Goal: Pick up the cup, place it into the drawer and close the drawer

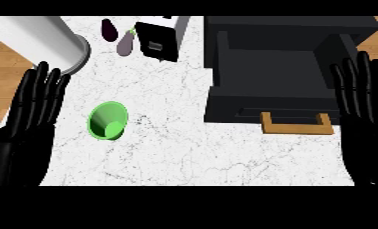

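Marble counter (192, 138), green cup (108, 120), open drawer (269, 80)

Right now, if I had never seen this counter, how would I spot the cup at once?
Start at the big dark drawer unit on the right of the white marble counter, then look left across the bare stone. The cup stands alone near the left hand. It is the only bright green thing, round, with its open mouth showing.

White cylinder (44, 40) cut off top-left; right hand (359, 118) partly off-frame
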{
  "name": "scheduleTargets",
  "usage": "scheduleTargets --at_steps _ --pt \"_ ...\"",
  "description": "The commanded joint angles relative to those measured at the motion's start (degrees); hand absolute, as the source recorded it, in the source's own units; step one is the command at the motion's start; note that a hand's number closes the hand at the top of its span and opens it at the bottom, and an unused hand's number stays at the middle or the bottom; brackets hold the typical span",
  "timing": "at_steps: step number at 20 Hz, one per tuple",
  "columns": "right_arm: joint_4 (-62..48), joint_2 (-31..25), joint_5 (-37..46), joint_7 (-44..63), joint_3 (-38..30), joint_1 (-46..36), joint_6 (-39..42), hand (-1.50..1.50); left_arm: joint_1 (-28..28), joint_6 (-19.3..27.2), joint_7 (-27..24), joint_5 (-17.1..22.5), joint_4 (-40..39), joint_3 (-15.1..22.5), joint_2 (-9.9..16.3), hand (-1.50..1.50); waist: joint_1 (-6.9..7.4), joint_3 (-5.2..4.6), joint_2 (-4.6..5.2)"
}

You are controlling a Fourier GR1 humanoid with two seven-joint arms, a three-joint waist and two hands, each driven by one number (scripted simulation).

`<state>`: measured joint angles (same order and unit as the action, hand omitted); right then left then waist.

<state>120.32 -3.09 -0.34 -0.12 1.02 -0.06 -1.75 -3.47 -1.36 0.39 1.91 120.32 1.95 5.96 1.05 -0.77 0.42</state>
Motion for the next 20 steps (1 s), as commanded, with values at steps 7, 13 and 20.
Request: scheduleTargets --at_steps 7,13,20 --pt "-2.7 -5.8 2.1 2.0 -1.3 -1.7 4.2 -1.50 2.3 19.5 9.5 -15.0 -3.2 12.3 -5.8 -1.50 -1.29 0.80 -0.29" --pt "-3.0 -5.7 0.9 3.4 -3.3 -3.7 4.8 -1.50 -2.6 25.4 6.1 -15.6 -5.7 18.3 -5.9 -1.50 -0.95 0.77 -0.45" --pt "-4.8 -7.8 -1.2 3.8 -6.9 -5.3 7.5 -1.50 -2.9 23.5 1.0 -9.7 -11.7 9.0 -4.8 -1.50 -0.90 0.76 -0.41"
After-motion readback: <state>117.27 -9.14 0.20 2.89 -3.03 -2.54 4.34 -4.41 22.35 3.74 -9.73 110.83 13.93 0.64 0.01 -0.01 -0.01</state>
